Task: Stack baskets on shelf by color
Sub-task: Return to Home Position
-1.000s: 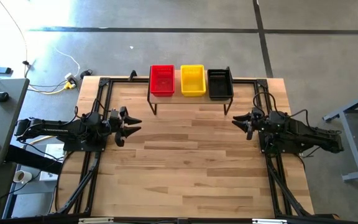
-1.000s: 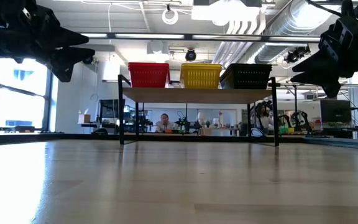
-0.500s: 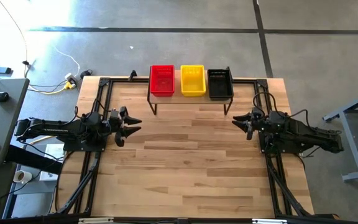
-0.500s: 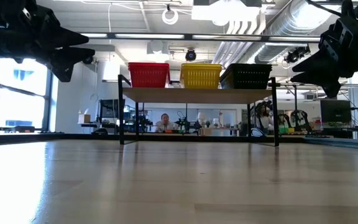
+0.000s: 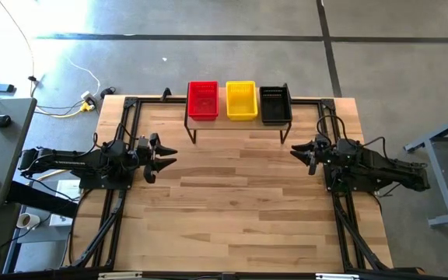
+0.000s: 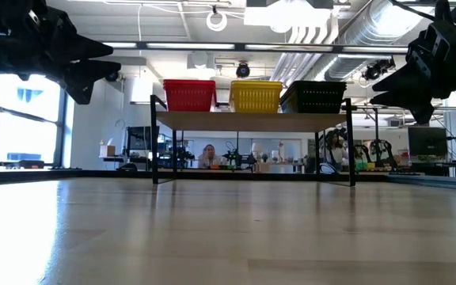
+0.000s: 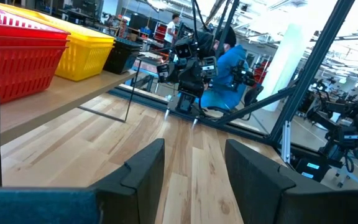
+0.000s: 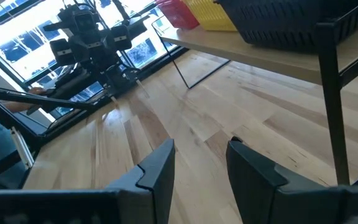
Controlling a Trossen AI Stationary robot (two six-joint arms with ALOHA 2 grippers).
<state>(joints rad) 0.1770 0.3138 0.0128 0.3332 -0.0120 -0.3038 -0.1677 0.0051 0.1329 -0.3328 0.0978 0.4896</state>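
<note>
A red basket [image 5: 203,99], a yellow basket [image 5: 241,100] and a black basket [image 5: 274,104] stand side by side with their bottoms on the shelf [image 5: 238,123] at the table's far edge. In the low view the red basket [image 6: 189,95], yellow basket [image 6: 255,96] and black basket [image 6: 313,96] sit on the plank [image 6: 252,120]. My left gripper [image 5: 168,153] hovers open over the table's left side. My right gripper [image 5: 295,152] hovers open over the right side. Both point toward the table's middle and hold nothing.
The wooden tabletop [image 5: 239,210] spreads between the arms and toward the near edge. Black frame rails [image 5: 123,194] run along the table's left and right sides. The shelf's thin black legs [image 6: 155,150] stand on the table. People show in the room behind [image 6: 209,155].
</note>
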